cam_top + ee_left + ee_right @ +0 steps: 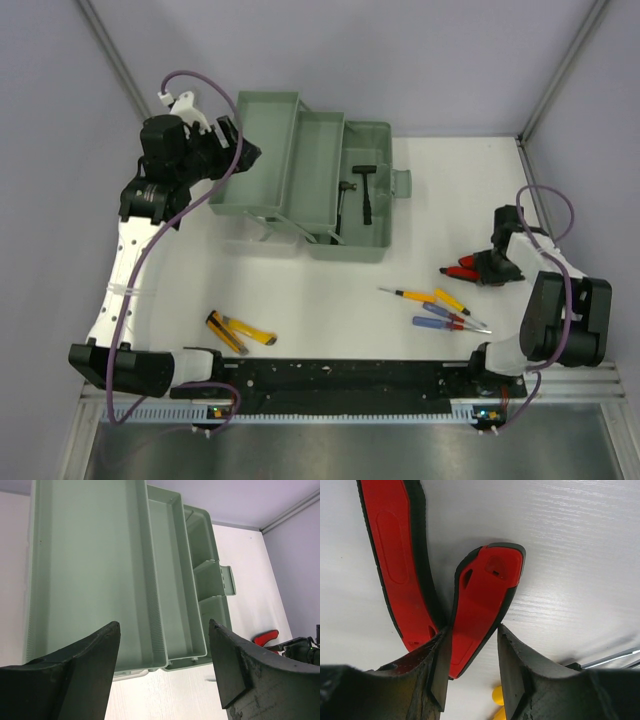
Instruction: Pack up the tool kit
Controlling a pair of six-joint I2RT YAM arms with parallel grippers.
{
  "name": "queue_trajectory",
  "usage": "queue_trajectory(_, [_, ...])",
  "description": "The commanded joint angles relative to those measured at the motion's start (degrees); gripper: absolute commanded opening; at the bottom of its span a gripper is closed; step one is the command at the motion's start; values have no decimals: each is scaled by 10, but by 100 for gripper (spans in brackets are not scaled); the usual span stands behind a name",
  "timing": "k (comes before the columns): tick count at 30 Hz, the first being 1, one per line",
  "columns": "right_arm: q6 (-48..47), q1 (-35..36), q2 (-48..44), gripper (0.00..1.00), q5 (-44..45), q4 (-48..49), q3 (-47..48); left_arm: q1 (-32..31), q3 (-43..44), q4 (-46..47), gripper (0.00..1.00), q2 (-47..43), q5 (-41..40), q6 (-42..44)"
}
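As right gripper (472, 642) stands open around one handle of red pliers (487, 585), toolbox (318, 170) lies at ten o'clock; left gripper (164, 630) gapes empty.

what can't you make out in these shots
- Red pliers: head hidden behind the right gripper in the right wrist view, under it in the top view.
- Toolbox: base floor partly covered by its trays in the top view.
- Screwdrivers: tip types too small from above.
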Motion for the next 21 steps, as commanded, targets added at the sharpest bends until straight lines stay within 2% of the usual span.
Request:
queue_trajectory(1, [-8, -6, 22, 42, 18, -2, 6, 7, 14, 11, 75, -13, -7, 12])
queue_trajectory(5, [-15, -7, 40, 46, 14, -1, 16, 8, 14, 12, 75, -11, -5, 12])
queue_trajectory(8, [-18, -7, 54, 55, 11, -1, 23, 9, 14, 12, 75, -11, -5, 12])
queue_trajectory(13, [-19, -7, 65, 56, 6, 0, 25, 11, 13, 10, 75, -13, -7, 12])
queue_trajectory(17, [-24, -7, 62, 48, 8, -1, 26, 13, 12, 11, 75, -12, -6, 12])
queue_trajectory(21, [-32, -7, 48, 30, 10, -1, 31, 14, 12, 13, 75, -11, -2, 11])
